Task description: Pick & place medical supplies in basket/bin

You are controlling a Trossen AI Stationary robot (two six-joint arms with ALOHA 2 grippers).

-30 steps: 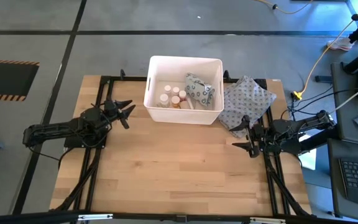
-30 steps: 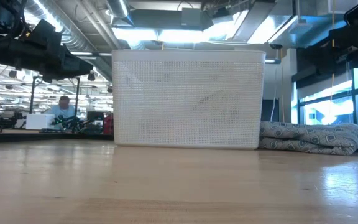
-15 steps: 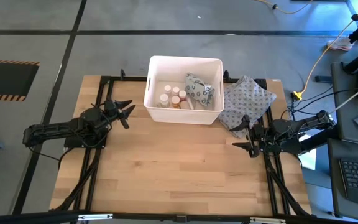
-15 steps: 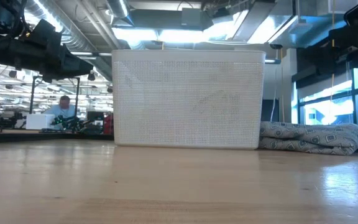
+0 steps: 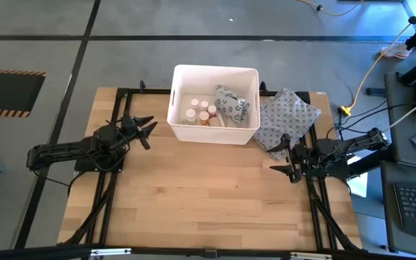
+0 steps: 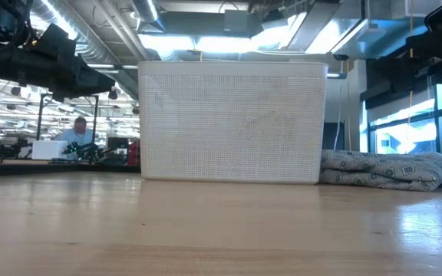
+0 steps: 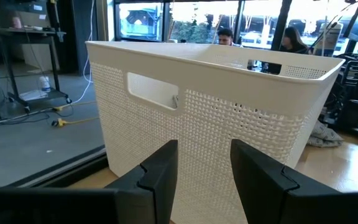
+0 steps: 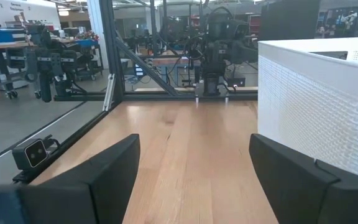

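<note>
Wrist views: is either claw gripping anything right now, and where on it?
Nothing is held. The left claw stands open and empty facing the white perforated plastic bin; the right claw stands open over bare wooden table.

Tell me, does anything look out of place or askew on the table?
Only slightly: a flat grey dotted packet leans tilted inside the white rectangular plastic tub beside the small pill bottles. A grey patterned cloth pouch lies crumpled outside.

- Bright ceiling strip lights (image 6: 90, 46) glare above, leaving the white perforated plastic tub (image 6: 232, 123) backlit and greyish in the low view
- The pale wooden table top (image 5: 208, 188) is evenly lit, shadows faint
- Near dark fingers (image 8: 303, 180) are blurred in the wrist views
- Windows beyond are overexposed
</note>
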